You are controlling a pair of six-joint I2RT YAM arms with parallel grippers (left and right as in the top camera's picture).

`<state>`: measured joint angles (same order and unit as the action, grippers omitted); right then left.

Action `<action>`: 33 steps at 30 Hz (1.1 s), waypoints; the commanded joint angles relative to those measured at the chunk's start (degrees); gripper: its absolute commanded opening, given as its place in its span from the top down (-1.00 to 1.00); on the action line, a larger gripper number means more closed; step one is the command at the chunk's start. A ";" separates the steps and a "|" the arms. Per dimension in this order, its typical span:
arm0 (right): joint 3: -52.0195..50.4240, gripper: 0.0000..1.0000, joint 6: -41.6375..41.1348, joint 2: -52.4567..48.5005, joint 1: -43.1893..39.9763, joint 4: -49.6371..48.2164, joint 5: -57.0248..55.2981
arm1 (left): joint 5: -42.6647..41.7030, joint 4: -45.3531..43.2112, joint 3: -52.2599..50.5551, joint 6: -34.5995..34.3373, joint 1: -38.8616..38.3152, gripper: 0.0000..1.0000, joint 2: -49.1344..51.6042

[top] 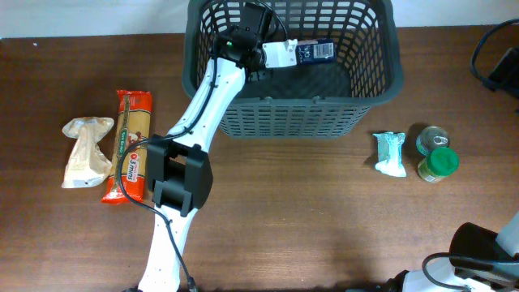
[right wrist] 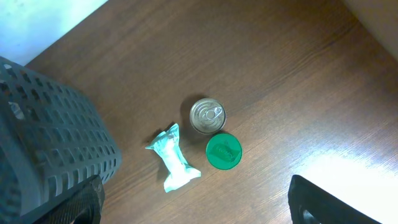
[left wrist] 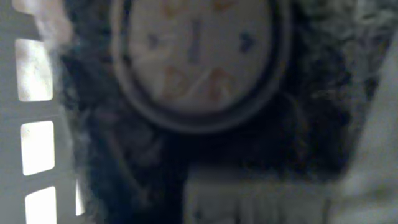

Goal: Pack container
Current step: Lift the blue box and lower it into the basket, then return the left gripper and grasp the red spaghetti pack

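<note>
The dark grey basket (top: pixel 369 101) stands at the back middle of the table. My left gripper (top: pixel 258 47) reaches down inside it, right against a blue and white package (top: pixel 304 52) above the basket floor. The left wrist view is a blurred close-up of a dark package with a round white print (left wrist: pixel 199 56), with the basket's slotted wall (left wrist: pixel 34 149) at the left; the fingers cannot be made out. My right gripper (right wrist: pixel 199 208) is wide open and empty, high above the table right of the basket (right wrist: pixel 50 143).
A beige bag (top: pixel 85 150) and an orange spaghetti pack (top: pixel 130 146) lie left of the basket. A teal-white packet (top: pixel 391 152) (right wrist: pixel 174 158), a tin can (top: pixel 430 136) (right wrist: pixel 207 115) and a green-lidded jar (top: pixel 442 162) (right wrist: pixel 223 151) sit at the right.
</note>
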<state>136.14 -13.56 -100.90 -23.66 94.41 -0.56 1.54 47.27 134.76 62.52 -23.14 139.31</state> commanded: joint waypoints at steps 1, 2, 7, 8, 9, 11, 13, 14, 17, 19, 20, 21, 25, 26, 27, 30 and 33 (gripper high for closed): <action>-0.31 -0.78 -0.26 0.24 -0.37 0.37 0.11 | -1.62 -0.61 0.35 -5.46 -0.39 -0.74 -0.02; -0.31 -0.78 -0.24 0.24 -0.37 0.42 0.11 | -1.62 -0.59 0.42 -7.76 -0.50 -0.99 -0.59; -0.31 -0.78 -0.26 0.24 -0.37 0.37 0.11 | -1.62 -0.46 0.72 -24.48 -0.59 -0.99 -7.41; -0.31 -0.78 -0.26 0.24 -0.37 0.37 0.11 | -1.62 -0.24 0.72 -26.25 -0.42 -0.99 -9.49; -0.31 -0.78 -0.26 0.24 -0.37 0.37 0.11 | -1.60 0.11 0.72 -27.21 -0.35 -0.99 -11.39; -0.31 -0.79 -0.26 0.24 -0.37 0.39 0.11 | -1.20 1.49 0.74 -27.43 -0.33 -0.99 -15.91; -0.31 -0.79 -0.26 0.24 -0.37 0.39 0.11 | 1.97 3.96 0.72 -28.79 -0.31 -0.99 -21.20; -0.31 -0.79 -0.24 0.24 -0.37 0.39 0.11 | 3.98 5.20 0.72 -28.92 -0.22 -0.99 -23.45; -0.31 -0.79 -0.26 0.24 -0.37 0.39 0.11 | 10.71 9.29 0.70 -28.94 2.01 -0.99 -31.43; -0.31 -0.78 -0.28 0.24 -0.37 0.39 0.13 | 11.56 11.47 0.70 -28.98 5.44 -0.99 -35.23; -0.31 -0.79 -0.26 0.24 -0.37 0.37 0.13 | 11.65 12.74 0.70 -29.99 8.00 -0.99 -36.76; -0.31 -0.78 -0.28 0.24 -0.37 0.33 0.13 | 11.61 13.99 0.61 -31.52 10.64 -0.99 -37.79; -0.31 -0.79 -0.28 0.24 -0.37 0.35 0.15 | 11.32 25.51 -0.61 -42.69 23.91 -1.00 -38.49; -0.31 -0.79 -0.28 0.24 -0.37 0.35 0.15 | 10.58 27.19 -2.01 -45.86 26.73 -1.00 -38.38; -0.31 -0.79 -0.28 0.24 -0.37 0.28 0.15 | 8.31 28.50 -4.28 -48.13 29.83 -1.00 -38.38; -0.31 -0.79 -0.35 0.24 -0.37 -0.13 0.15 | 0.15 30.01 -13.11 -49.29 36.65 -1.00 -38.36; -0.31 -0.79 -0.48 0.24 -0.37 -0.50 0.17 | -2.47 28.68 -24.83 -49.40 40.09 -1.00 -37.59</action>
<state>136.14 -13.54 -100.90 -23.66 94.26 -0.56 5.34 76.16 118.76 17.17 14.06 99.70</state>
